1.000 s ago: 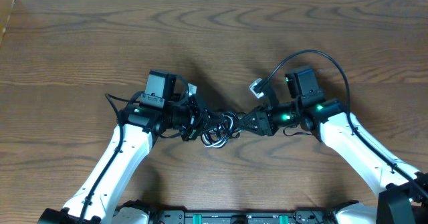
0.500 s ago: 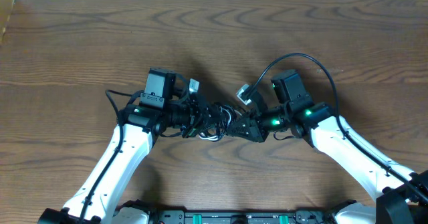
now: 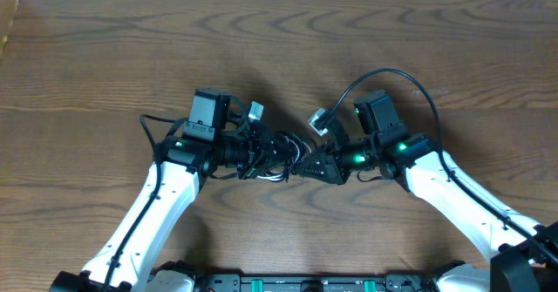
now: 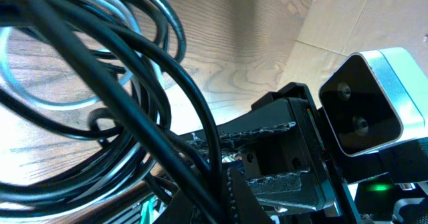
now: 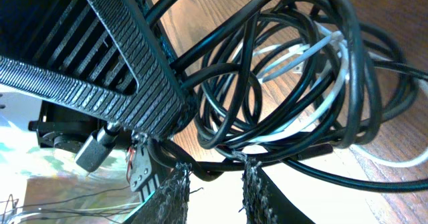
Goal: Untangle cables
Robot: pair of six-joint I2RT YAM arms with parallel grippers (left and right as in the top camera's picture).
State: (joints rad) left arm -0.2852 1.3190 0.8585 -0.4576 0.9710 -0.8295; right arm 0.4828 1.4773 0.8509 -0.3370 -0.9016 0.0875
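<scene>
**Entry: cable tangle, centre of table**

- **Location.** A long thin black cable (image 3: 281, 146) and a shorter thin white cable (image 5: 289, 57) are found wound into one knot of loops. The knot is placed between the tips of the two grippers, near the middle of the brown wood-grain table (image 3: 105, 48). Whether it rests on the wood or hangs clear cannot be told.
- **Make-up.** In the right wrist view, several black coils are seen stacked over one another, with white strands threaded through them.
- **Cameras.** A small white wrist camera is seen sticking out on the far side of the left gripper. A small silver-grey wrist camera is seen just beside the right gripper, also on the far side. A black arc is seen rising from it and curving over the right wrist.
- **Left gripper (image 3: 264, 151).** It is closed tight, with black strands pinched at its tips. Its ribbed black finger (image 5: 120, 70) is pressed against the coils.
- **Right gripper (image 3: 302, 164).** Its jaws are held narrowly apart. A black strand is laid across the gap just beyond the textured pads (image 5: 177, 194). Whether the pads press on it cannot be told.
- **Arrangement.** The grippers are pointed tip to tip and close together. In the left wrist view, the white camera housing (image 4: 368, 103) is seen above the right gripper's fingers.
</scene>
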